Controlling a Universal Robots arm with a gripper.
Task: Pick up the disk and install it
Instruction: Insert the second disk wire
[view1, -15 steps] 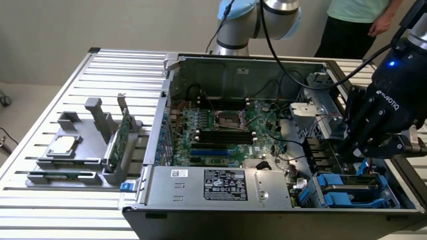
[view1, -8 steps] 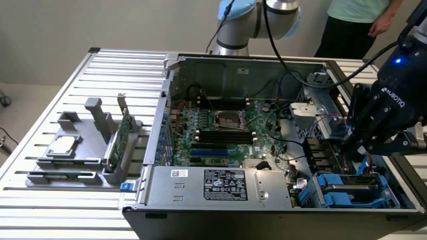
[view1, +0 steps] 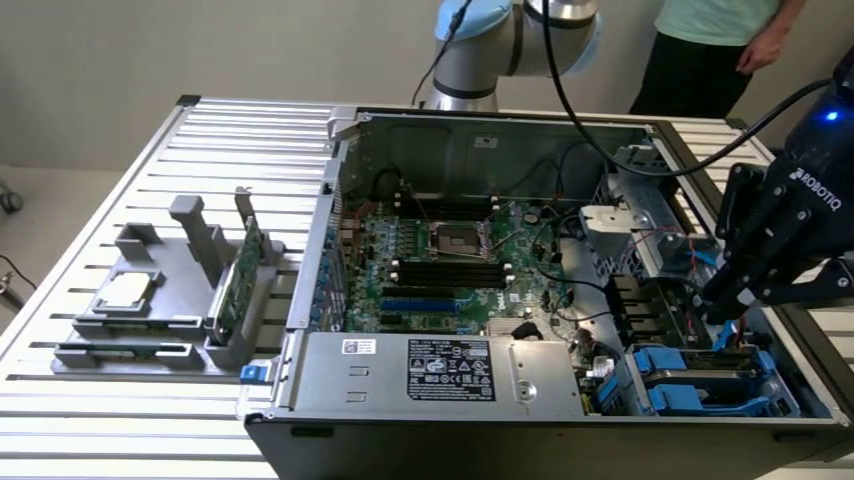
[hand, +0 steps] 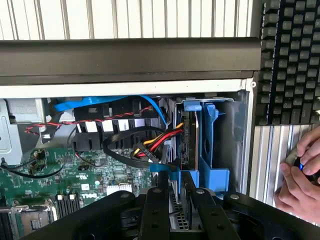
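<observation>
At the drive-bay corner of the open computer case (view1: 310, 400), the gripper (view1: 731, 305) is about level with the top rim. It is part open, and what it is going for looks to be the disk (hand: 206, 145). In the wrist view the black fingers (hand: 155, 205) stand apart with nothing gripped between them, and the blue carrier runs straight out ahead of the pincer (hand: 177, 197) into the bay. So the pick-up is not done yet: the disk is off the table and inside the case, standing on edge, its far end deep between the bay walls.

Just beside the pincer, a bundle of red and yellow cables (hand: 159, 144) loops close to the carrier's side; whether they touch it cannot be told. Further off to that side lies the green motherboard (view1: 441, 250). On the other side of the pincer, outside the case wall, a person's hand (hand: 306, 170) rests on the slatted table (view1: 107, 200).

In the exterior view, other blue carriers (view1: 674, 365) sit in the bay just below the pincer.

By the look of it, the install has not begun. The disk is in a slot with no grip on it, and whether it is fully seated cannot be judged from here.
</observation>
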